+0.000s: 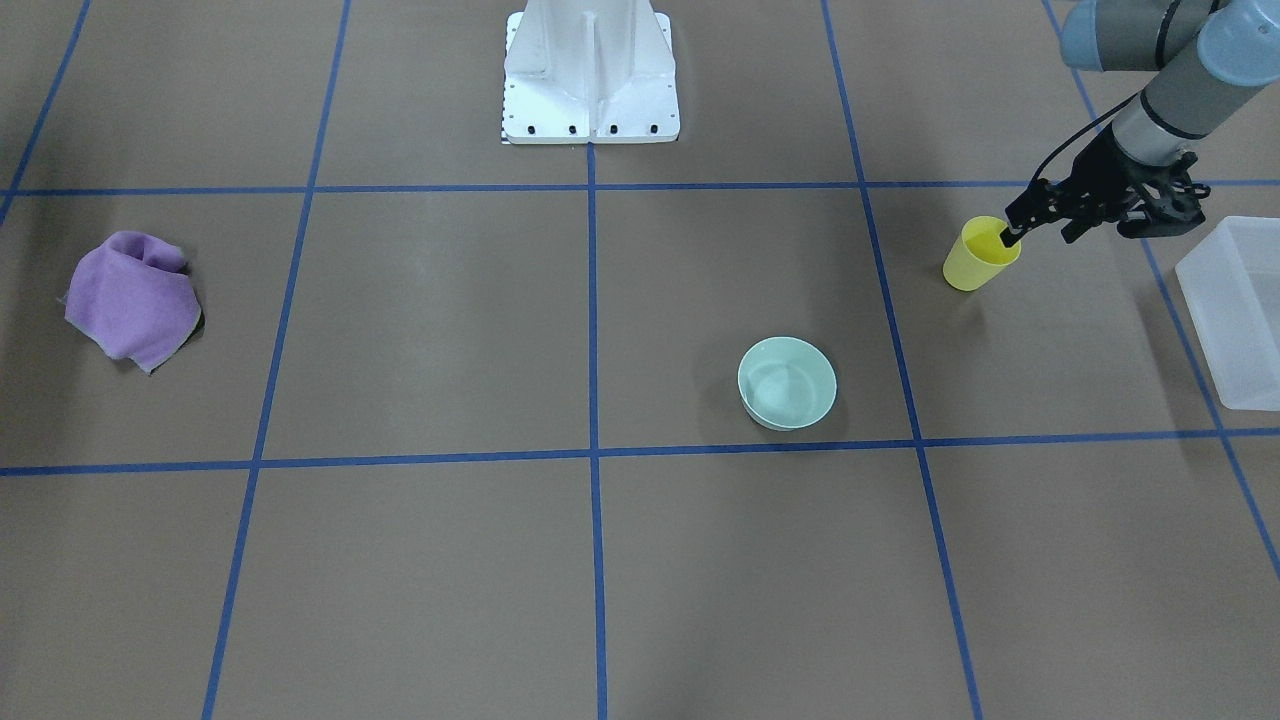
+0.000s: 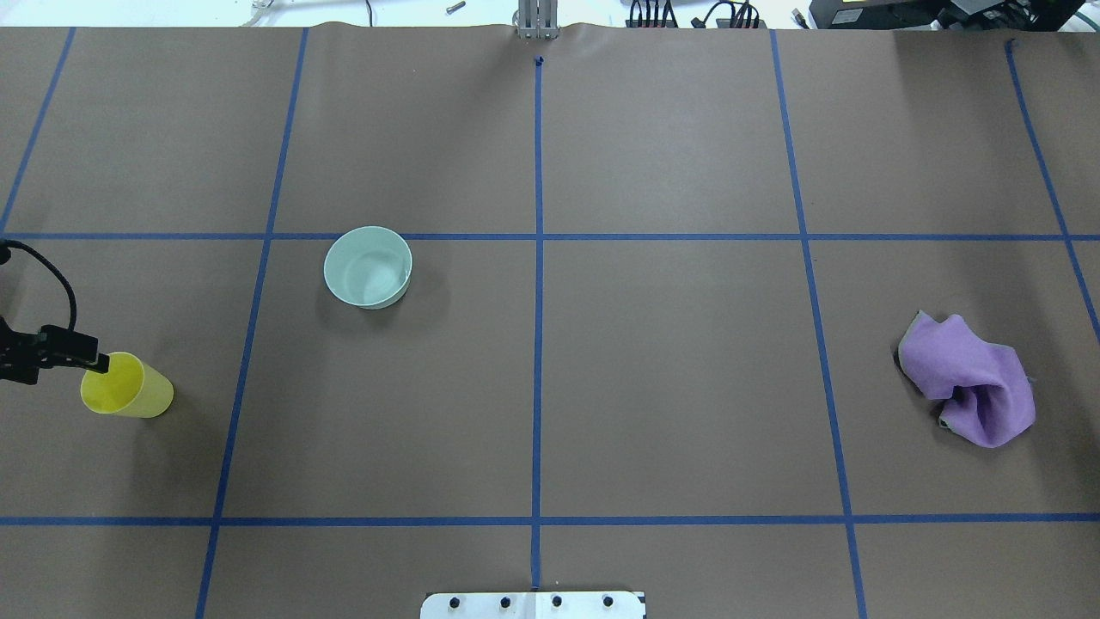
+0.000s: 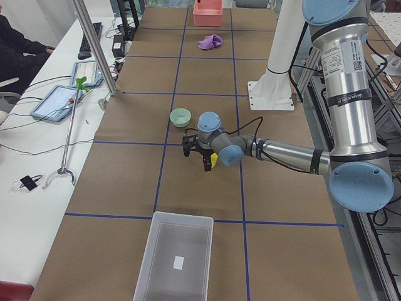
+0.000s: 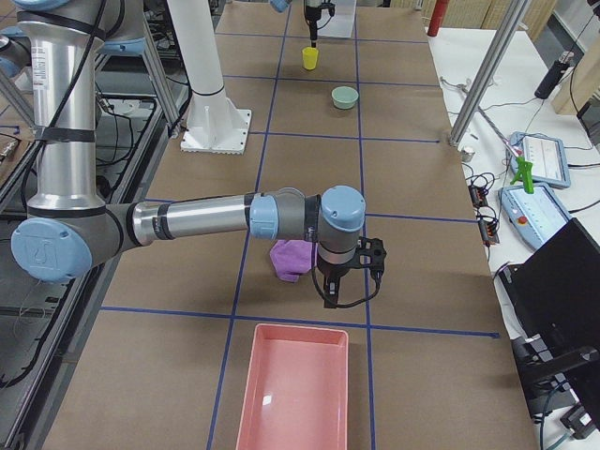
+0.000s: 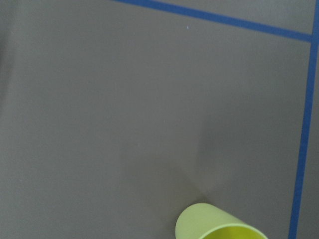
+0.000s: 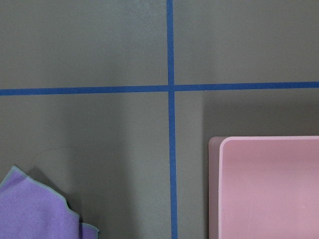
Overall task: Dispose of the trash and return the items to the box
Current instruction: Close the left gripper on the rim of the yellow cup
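With the left claw (image 1: 1040,235) seemingly open, one finger just above the yellow cup (image 1: 975,265) standing at 9 o'clock on the counter (image 2: 533,387) overhead, pinch its wall squarely before lifting toward the box (image 1: 1240,320).

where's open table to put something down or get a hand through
Widest bare stretch: the centre squares between the green bowl and the purple cloth. The row beyond the bowl, away from the robot, is bare too. Crowded: the robot's left end, where the left gripper sits at the yellow cup beside the translucent bin.
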Robot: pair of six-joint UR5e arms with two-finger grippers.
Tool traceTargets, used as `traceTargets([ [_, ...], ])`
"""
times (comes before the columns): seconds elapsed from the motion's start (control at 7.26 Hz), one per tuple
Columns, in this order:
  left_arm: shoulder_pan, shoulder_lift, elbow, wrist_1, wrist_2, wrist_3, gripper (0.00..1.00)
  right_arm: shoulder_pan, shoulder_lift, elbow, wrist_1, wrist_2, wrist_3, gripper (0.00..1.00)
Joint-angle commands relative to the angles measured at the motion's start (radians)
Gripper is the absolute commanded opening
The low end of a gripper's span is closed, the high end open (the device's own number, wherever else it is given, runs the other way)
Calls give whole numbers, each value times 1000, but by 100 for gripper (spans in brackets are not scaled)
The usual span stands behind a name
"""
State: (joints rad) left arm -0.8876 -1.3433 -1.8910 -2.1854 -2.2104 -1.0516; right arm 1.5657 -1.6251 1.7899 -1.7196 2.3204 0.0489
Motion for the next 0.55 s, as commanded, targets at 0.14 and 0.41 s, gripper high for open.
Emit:
traceTargets([
  [0.14,42,-8,29,-2,1,1,79,-1,1,2,0,1,0,100],
  [0.41,58,-13,33,-4,1,1,43,-1,-1,3,0,2,-1,100],
])
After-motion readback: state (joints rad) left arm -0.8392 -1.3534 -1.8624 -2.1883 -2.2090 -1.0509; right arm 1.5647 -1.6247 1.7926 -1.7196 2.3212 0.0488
